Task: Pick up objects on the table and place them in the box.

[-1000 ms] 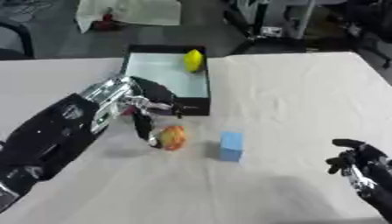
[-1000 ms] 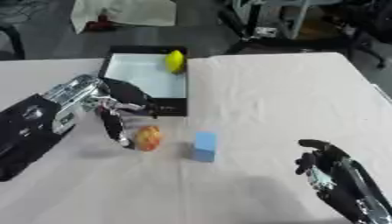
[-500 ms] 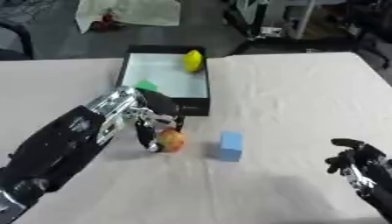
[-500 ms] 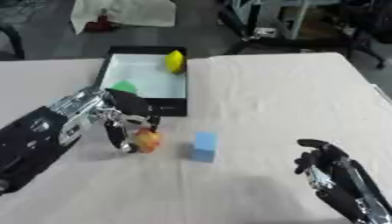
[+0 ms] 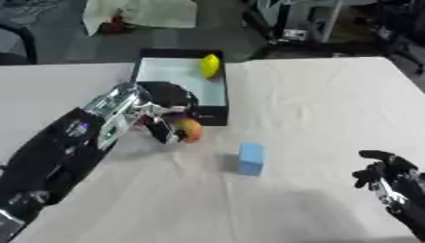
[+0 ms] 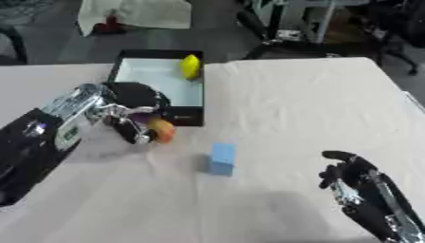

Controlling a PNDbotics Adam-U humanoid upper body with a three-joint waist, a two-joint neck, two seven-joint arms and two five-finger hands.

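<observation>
An orange-red round fruit [image 5: 189,130] sits left of centre in the frame, just in front of the near wall of a black box [image 5: 211,115] with a pale floor. The left hand [image 5: 159,110] has its fingers curled round the fruit from the left and above, pinching it. Whether the fruit is lifted off the table or still resting on it cannot be told. The arm comes in from the lower left corner.

Inside the box, at its far right corner in the upper middle of the frame, lies 1 yellow fruit [image 5: 209,65]. The hand hides the box's near left part, where a green item lies.

A blue block [image 5: 251,159] stands on the white tablecloth [image 5: 315,104] near the centre, lower right of the round fruit and apart from it, untouched.

The right hand [image 6: 348,179] rests at the lower right, fingers relaxed and slightly bent, holding nothing.

The step in hand appears to be the pick-up of the round fruit, with 2 items already boxed and the block left for later. The next move likely calls for raising the fruit above the box's near wall, carrying it toward the upper part of the frame over the pale floor, then spreading the fingers to drop it.
</observation>
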